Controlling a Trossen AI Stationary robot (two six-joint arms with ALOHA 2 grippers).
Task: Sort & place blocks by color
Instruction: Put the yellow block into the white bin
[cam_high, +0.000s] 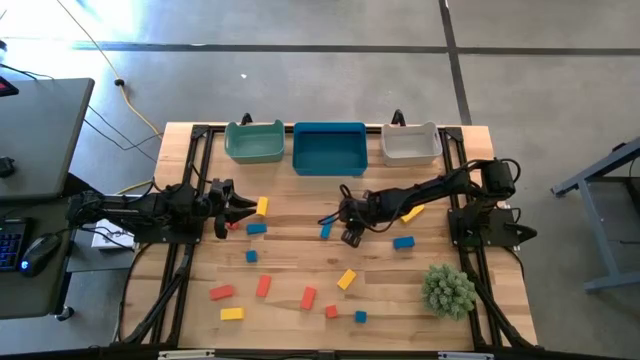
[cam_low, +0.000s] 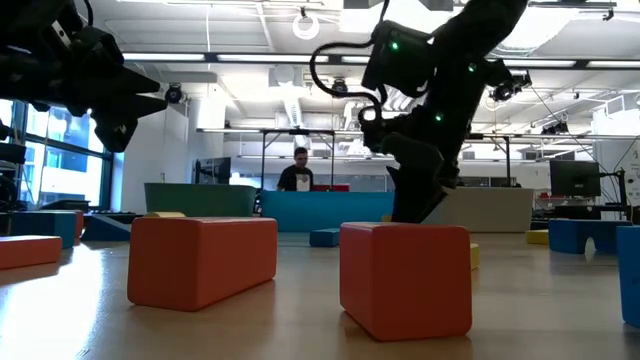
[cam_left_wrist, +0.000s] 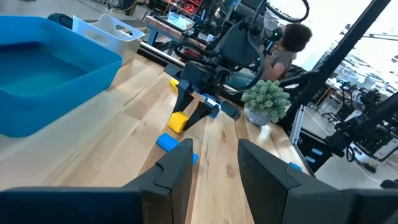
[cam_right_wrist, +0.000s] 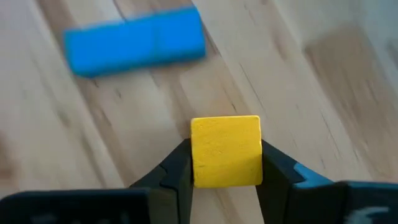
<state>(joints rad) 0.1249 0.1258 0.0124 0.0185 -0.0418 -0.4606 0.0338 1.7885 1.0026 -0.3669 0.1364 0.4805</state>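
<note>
Several small red, yellow and blue blocks lie scattered on the wooden table (cam_high: 300, 250). At the table's middle my right gripper (cam_high: 350, 236) points steeply down and is shut on a yellow cube (cam_right_wrist: 226, 151), which also shows in the left wrist view (cam_left_wrist: 178, 121). A blue bar (cam_right_wrist: 135, 42) lies just beyond it. My left gripper (cam_high: 238, 210) waits level above the table's left side, fingers (cam_left_wrist: 180, 168) a little apart with nothing between them. Near it lie a yellow block (cam_high: 262, 206), a blue block (cam_high: 257, 229) and a small red block (cam_high: 232, 226). My right gripper pinches the yellow cube by two opposite side faces (cam_right_wrist: 198, 155), one finger (cam_right_wrist: 177, 171) on each. The fingers come slanting down from the table's right side. The cube sits square between them; its underside is a little off the table (cam_left_wrist: 176, 129).
Three bins stand along the far edge: teal (cam_high: 254, 141), blue (cam_high: 329, 148) and white (cam_high: 410, 143). A spiky green plant (cam_high: 447, 288) stands at the near right. More blocks lie toward the near edge, among them red bars (cam_low: 203, 260) (cam_low: 405, 278). A person (cam_low: 297, 170) stands beyond the table.
</note>
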